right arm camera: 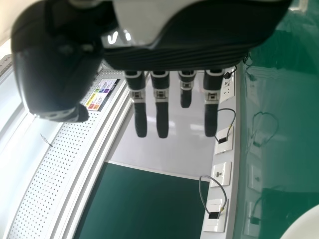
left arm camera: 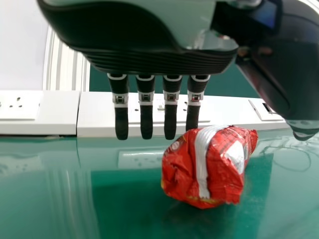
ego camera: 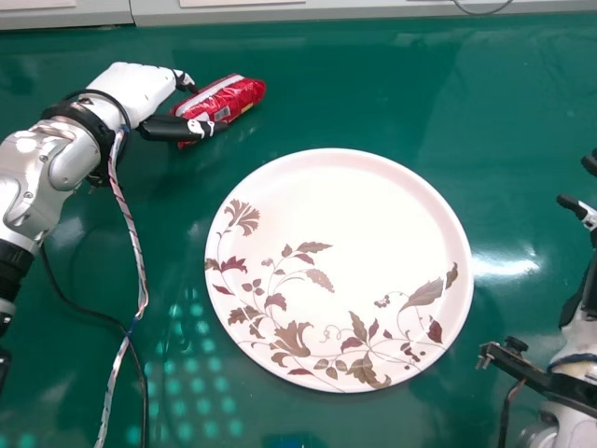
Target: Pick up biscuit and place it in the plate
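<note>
The left hand point(ego camera: 138, 88) is holding fingers and thumb apart beside the red biscuit packet point(ego camera: 235, 95), contact seeming uncertain; grasping is calling for closing before lifting towards the floral plate point(ego camera: 373, 215).

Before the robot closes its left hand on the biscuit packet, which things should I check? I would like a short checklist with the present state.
1. Left hand open, fingers straight: ok.
2. Packet between fingers and thumb, as the head view shows its near end: ok.
3. Fingers low enough to go round the packet: cannot tell.
4. Packet held firmly, ready to lift: not ok.
5. Plate face up, ready to receive it: ok.
6. Right hand away from packet and plate: ok.
</note>
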`<state>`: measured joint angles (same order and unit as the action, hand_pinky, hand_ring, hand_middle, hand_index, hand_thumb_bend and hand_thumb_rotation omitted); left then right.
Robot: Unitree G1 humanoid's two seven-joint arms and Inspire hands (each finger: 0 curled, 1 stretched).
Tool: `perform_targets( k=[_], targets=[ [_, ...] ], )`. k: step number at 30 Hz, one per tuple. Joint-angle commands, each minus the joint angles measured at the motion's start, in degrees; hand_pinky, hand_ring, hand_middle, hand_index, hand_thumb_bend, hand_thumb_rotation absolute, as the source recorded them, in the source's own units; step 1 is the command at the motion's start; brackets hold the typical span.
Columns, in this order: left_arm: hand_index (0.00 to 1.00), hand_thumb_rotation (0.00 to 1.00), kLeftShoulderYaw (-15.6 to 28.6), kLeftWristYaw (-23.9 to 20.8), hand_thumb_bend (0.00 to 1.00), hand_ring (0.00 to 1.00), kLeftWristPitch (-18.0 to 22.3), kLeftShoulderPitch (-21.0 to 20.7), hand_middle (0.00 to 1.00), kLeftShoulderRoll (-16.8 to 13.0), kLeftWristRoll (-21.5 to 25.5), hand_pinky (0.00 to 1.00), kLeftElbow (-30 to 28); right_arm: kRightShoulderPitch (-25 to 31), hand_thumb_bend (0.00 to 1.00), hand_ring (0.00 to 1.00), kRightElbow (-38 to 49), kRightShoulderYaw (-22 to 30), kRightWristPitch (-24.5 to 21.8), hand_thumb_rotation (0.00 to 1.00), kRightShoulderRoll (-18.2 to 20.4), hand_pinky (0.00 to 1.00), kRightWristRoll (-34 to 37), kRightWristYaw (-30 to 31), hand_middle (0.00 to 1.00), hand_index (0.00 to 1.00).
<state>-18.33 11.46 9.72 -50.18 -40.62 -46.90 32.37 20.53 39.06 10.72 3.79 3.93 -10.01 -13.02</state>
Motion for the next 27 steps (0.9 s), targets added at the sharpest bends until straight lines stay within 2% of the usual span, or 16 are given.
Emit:
perform_targets(
  k=[1,6,9,11,16,18,21,24,27],
  targets=[
    [0.82,0.51,-1.53,1.22,1.00,0.80,-0.44,-1.45,0.83,-0.70,-1.50,0.69,0.24,0.71,0.62,0.77,0.61,0.08,0.56,0.36,0.91,0.66,-0.12,-0.36,0.79,0.78],
    [0.84,0.53,-2.84,2.87,1.00,0.81,-1.30,-2.67,0.84,-0.72,-3.13,0.71,-0.42,0.93,0.63,0.77,0.55,-0.05,0.68,0.38,0.94,0.67,-0.54,-0.54,0.78,0.78],
    [0.82,0.53,-3.76,3.39,1.00,0.75,-1.47,-3.41,0.79,-0.70,-4.42,0.60,-0.43,0.98,0.62,0.78,0.70,-0.16,0.55,0.37,1.03,0.67,-0.35,-0.51,0.79,0.78],
    [0.81,0.53,-4.28,4.49,1.00,0.71,-2.11,-4.07,0.77,-0.37,-4.96,0.57,-0.10,0.98,0.62,0.78,0.67,-0.17,0.63,0.37,1.06,0.68,-0.28,-0.55,0.79,0.78],
    [0.80,0.52,-5.85,6.35,1.00,0.74,-3.76,-6.25,0.78,0.70,-6.59,0.62,1.69,1.25,0.63,0.78,0.74,-0.29,0.88,0.36,1.21,0.68,-0.19,-0.65,0.79,0.78],
    [0.82,0.52,-7.06,7.43,1.00,0.79,-4.40,-7.50,0.81,1.05,-7.73,0.67,2.63,1.44,0.63,0.77,0.85,-0.32,0.76,0.37,1.22,0.67,-0.39,-0.71,0.79,0.78],
    [0.85,0.51,-8.41,9.04,1.00,0.81,-5.47,-9.10,0.84,1.82,-8.83,0.71,3.82,1.70,0.63,0.78,0.95,-0.36,0.79,0.38,1.24,0.69,-0.28,-0.66,0.79,0.79],
    [0.86,0.50,-9.69,9.65,1.00,0.83,-6.32,-10.60,0.86,2.75,-9.87,0.73,5.59,1.88,0.62,0.78,0.98,-0.47,0.92,0.38,1.35,0.69,0.06,-0.59,0.79,0.78],
    [0.88,0.49,-11.34,10.29,1.00,0.88,-6.58,-12.23,0.89,3.48,-10.89,0.81,7.61,1.98,0.62,0.78,1.11,-0.76,0.82,0.36,1.70,0.68,-0.03,-0.87,0.79,0.78]
  ],
)
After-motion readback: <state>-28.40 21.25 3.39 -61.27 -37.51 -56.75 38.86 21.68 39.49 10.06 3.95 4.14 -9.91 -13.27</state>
